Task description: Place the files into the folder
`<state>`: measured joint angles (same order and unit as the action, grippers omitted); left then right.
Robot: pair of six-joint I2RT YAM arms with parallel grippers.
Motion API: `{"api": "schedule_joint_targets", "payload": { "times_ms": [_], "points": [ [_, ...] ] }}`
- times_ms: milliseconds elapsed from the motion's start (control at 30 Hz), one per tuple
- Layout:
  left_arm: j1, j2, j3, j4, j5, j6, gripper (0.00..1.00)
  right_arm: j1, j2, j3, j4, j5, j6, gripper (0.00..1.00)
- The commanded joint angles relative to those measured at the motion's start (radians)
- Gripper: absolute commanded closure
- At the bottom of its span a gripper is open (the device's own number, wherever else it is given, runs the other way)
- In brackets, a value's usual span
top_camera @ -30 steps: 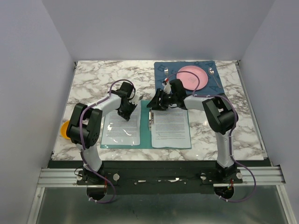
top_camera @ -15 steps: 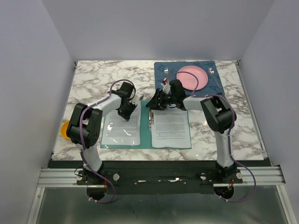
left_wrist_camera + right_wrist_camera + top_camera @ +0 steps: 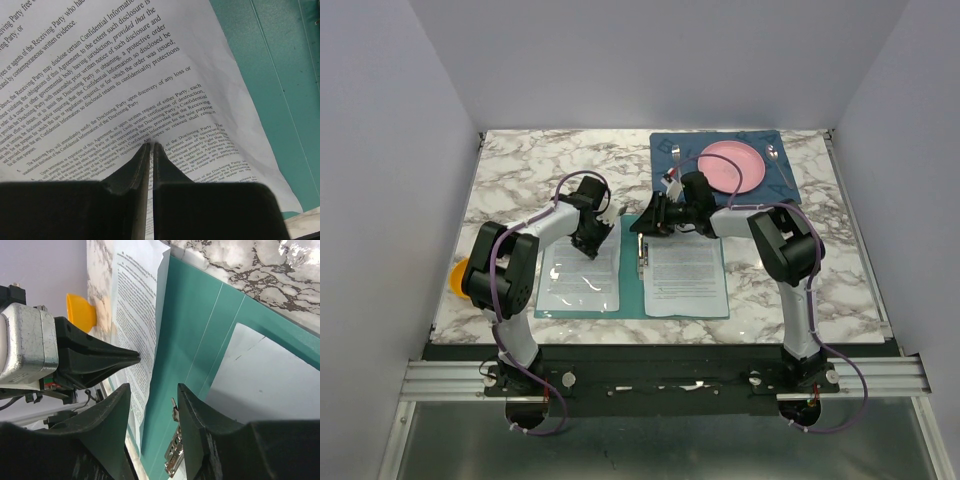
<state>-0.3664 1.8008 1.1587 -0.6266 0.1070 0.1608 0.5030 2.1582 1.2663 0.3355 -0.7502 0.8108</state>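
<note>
Files [image 3: 582,285] lie on the left half of the open folder [image 3: 632,296], left gripper [image 3: 150,145] clenched with its tips pressed on the printed sheet. Right gripper [image 3: 152,387] hangs spread over the spine, metal clip [image 3: 172,460] just beside it. Pink plate [image 3: 730,166] sits on the blue placemat [image 3: 760,140] behind; orange object [image 3: 457,277] at far left.

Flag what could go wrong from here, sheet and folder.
1. Left hand is shut and bears on the printed sheet: any slide may crease it or skew it off the teal folder.
2. Right hand hangs open over the folder's spine beside the metal clip: going lower, it may snag it.
</note>
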Motion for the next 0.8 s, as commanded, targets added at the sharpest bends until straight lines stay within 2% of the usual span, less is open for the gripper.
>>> {"api": "schedule_joint_targets", "payload": {
  "times_ms": [0, 333, 767],
  "points": [
    [0.006, -0.014, -0.031, -0.012, -0.041, 0.014, 0.88, 0.005, -0.015, -0.030, 0.025, -0.038, -0.015, 0.49],
    [0.006, -0.023, -0.034, -0.015, -0.050, 0.011, 0.88, 0.015, -0.096, -0.093, 0.069, -0.055, -0.009, 0.50],
    [0.006, -0.035, -0.044, -0.012, -0.052, 0.009, 0.88, 0.032, -0.106, -0.107, 0.097, -0.086, 0.008, 0.52]
  ]
}}
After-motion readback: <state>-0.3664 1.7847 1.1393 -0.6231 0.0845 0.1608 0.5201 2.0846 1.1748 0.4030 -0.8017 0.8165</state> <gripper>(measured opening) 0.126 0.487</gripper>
